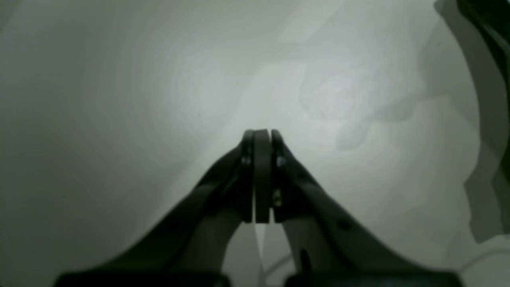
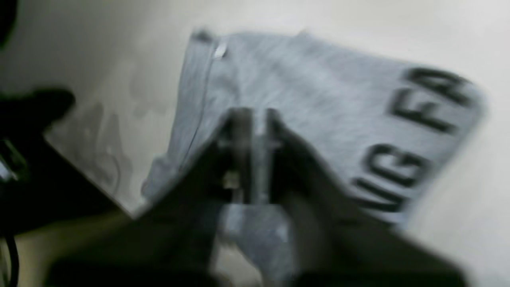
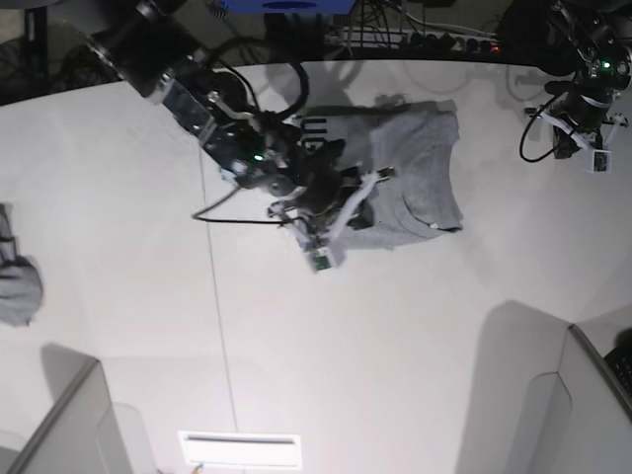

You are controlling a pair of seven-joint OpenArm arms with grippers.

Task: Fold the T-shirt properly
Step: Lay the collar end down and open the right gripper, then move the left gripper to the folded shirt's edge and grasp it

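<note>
The heather-grey T-shirt (image 3: 420, 163) lies partly folded on the white table (image 3: 326, 355) at the back centre. In the right wrist view the T-shirt (image 2: 318, 91) shows black block letters on its right side. My right gripper (image 3: 375, 180) is over the shirt's left part. In the blurred right wrist view the right gripper (image 2: 257, 117) has its jaws almost together, with grey cloth between and below them. My left gripper (image 3: 568, 138) is at the back right, away from the shirt. In the left wrist view the left gripper (image 1: 263, 133) is shut and empty over bare table.
A small grey cloth lump (image 3: 18, 281) lies at the table's left edge. Cables (image 3: 415, 35) run along the back edge. Grey panels stand at the front left (image 3: 69, 425) and front right (image 3: 592, 395). A white label (image 3: 240, 449) lies at the front.
</note>
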